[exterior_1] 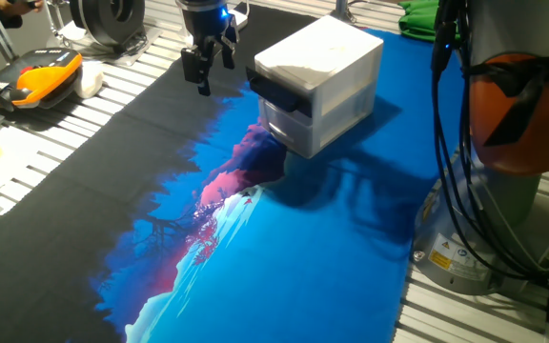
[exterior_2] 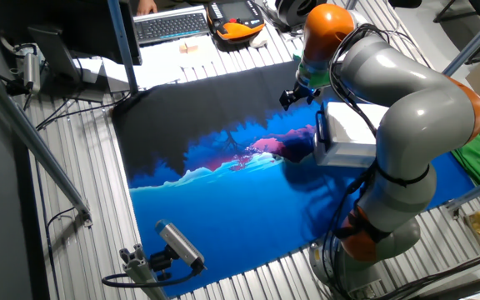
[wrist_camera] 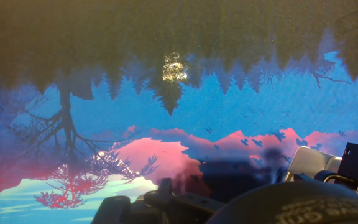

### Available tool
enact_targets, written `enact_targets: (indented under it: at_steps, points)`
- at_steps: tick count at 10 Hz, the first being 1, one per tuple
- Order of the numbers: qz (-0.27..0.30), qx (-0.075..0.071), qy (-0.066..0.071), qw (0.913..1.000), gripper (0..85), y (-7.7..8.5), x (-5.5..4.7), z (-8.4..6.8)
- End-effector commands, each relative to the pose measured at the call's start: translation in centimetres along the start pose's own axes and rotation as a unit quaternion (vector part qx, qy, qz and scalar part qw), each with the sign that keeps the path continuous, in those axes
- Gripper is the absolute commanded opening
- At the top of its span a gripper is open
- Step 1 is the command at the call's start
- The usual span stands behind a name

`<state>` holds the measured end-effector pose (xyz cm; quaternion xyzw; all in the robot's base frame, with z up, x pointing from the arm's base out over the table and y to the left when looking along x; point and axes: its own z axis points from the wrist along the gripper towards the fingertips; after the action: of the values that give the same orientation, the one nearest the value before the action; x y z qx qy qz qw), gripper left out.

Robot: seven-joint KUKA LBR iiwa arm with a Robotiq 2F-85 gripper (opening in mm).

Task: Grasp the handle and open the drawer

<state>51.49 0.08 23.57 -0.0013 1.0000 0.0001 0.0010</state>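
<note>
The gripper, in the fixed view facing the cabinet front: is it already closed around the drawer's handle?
No, the gripper hangs clear, left of the handle, not touching it.

My fingers (exterior_1: 208, 67) are small in one fixed view, and my wrist is cut off by the top edge at 12 o'clock. In the other fixed view my own arm (exterior_2: 407, 92) hides only the right part of the cabinet (exterior_2: 344, 137), and the handle can be made out near the gripper. In the hand view, only a cabinet corner shows, cut off at 4 o'clock; my fingers there are dark blurs along the bottom edge.
</note>
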Motion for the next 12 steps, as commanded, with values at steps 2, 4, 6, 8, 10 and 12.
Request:
enact_targets:
  at_steps: [2, 4, 6, 8, 10, 12]
  points:
    - [0.026, 0.014, 0.012, 0.9995, 0.0, 0.0, 0.02, -0.16]
    - [0.026, 0.014, 0.013, 0.9995, 0.0, -0.02, -0.01, -0.3]
    - [0.027, 0.014, 0.013, 0.9995, 0.0, -0.04, -0.07, -0.36]
    - [0.027, 0.014, 0.013, 0.9995, 0.0, -0.11, -0.15, -0.47]
    - [0.028, 0.014, 0.013, 0.9994, 0.0, -0.2, -0.31, -0.65]
    - [0.028, 0.014, 0.014, 0.9994, 0.0, -0.22, -0.4, -0.74]
